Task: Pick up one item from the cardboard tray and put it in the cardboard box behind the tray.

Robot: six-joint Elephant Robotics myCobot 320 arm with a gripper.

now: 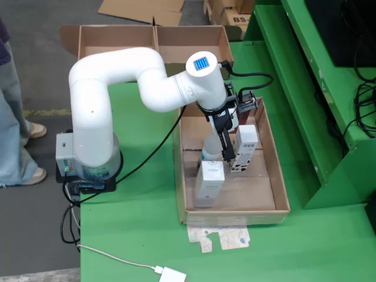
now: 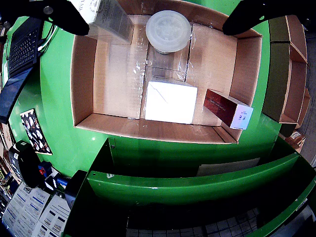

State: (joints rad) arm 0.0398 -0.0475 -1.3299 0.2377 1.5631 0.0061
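The cardboard tray (image 1: 282,188) sits on the green table and holds several items. A clear jar with a round white lid (image 1: 210,147) (image 2: 168,29) stands by a tall white box (image 1: 245,144) (image 2: 170,101). A second white box (image 1: 210,182) (image 2: 106,17) stands nearer the front in the fixed view. A dark red box (image 2: 228,107) leans by the tray wall (image 2: 81,84). My gripper (image 1: 226,147) (image 2: 155,29) is open and empty. It hangs over the tray, with its black fingers (image 2: 69,17) spread either side of the jar. The cardboard box (image 1: 117,41) stands behind the tray.
The white arm's base (image 1: 88,158) stands left of the tray. A green shelf unit (image 1: 329,88) runs along the right. A black cable (image 1: 158,147) crosses the table. A white cable and plug (image 1: 170,274) lie at the front. A person's legs (image 1: 14,135) are at far left.
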